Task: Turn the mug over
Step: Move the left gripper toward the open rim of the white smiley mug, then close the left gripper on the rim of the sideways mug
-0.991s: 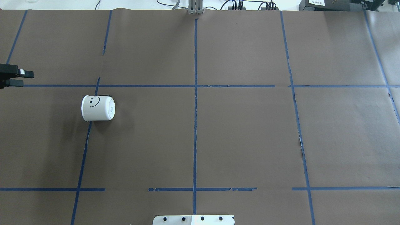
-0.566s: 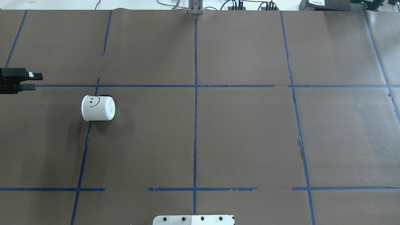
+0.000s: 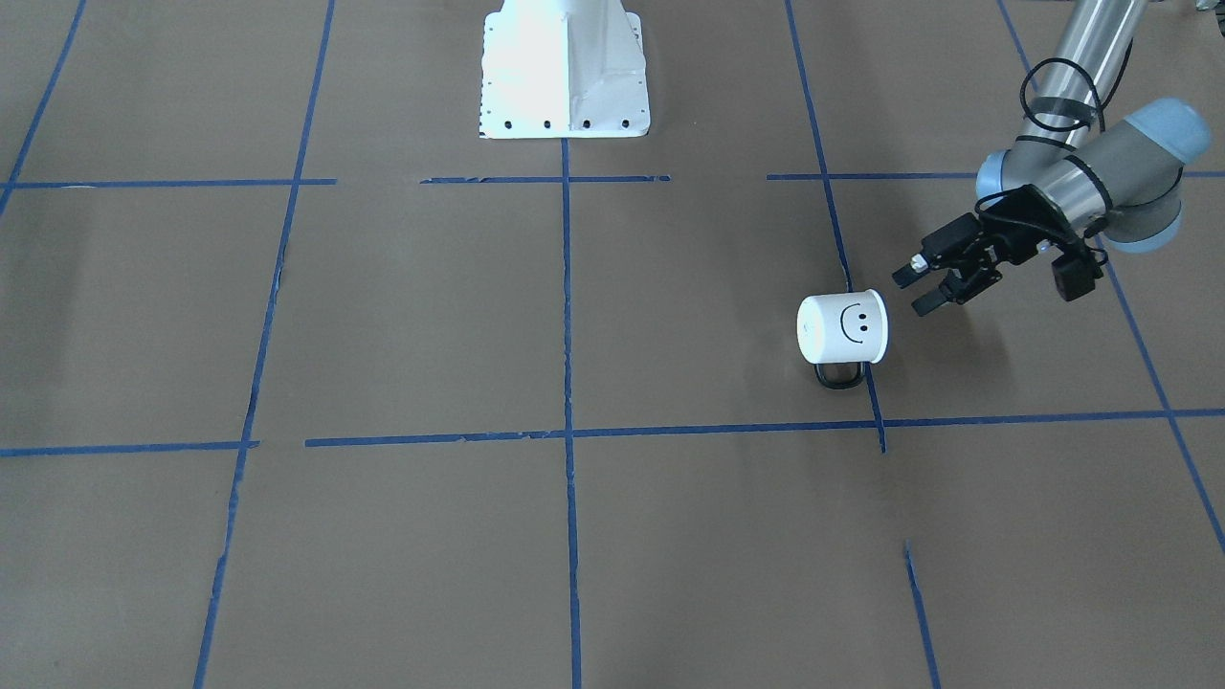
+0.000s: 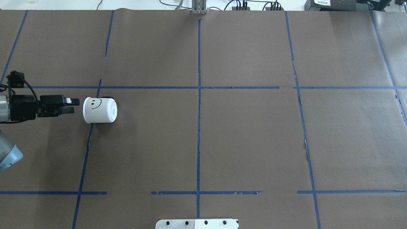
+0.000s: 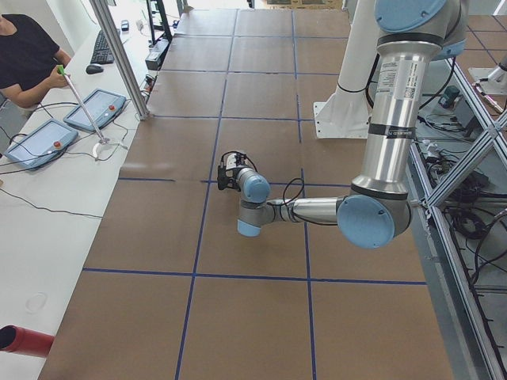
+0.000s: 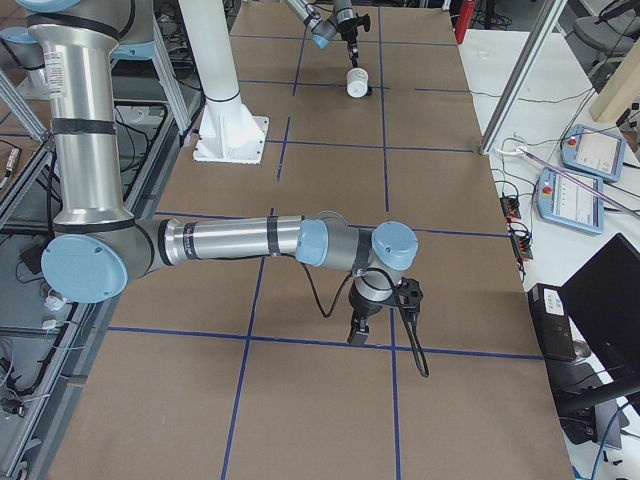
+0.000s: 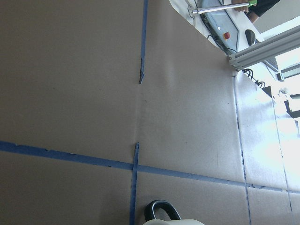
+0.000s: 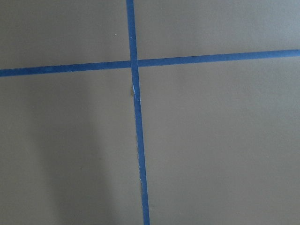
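Note:
The white mug with the black smiley lies on its side on the brown table, left of centre. Its base faces the table's middle and its mouth faces my left gripper. Its black handle lies low on the side away from the robot. My left gripper is open and empty, level with the mug's mouth and a short gap from it; the front-facing view shows it too. The left wrist view shows only the handle and a white edge of the mug. My right gripper hangs low over the table far from the mug; I cannot tell whether it is open.
Blue tape lines divide the brown paper into squares. The robot's white base plate stands at the near edge's middle. An operator and control tablets are at the side table beyond the far edge.
My left gripper has come in from the left edge, moving right and toward the robot, and now sits just short of the mug's mouth. The mug has not moved.

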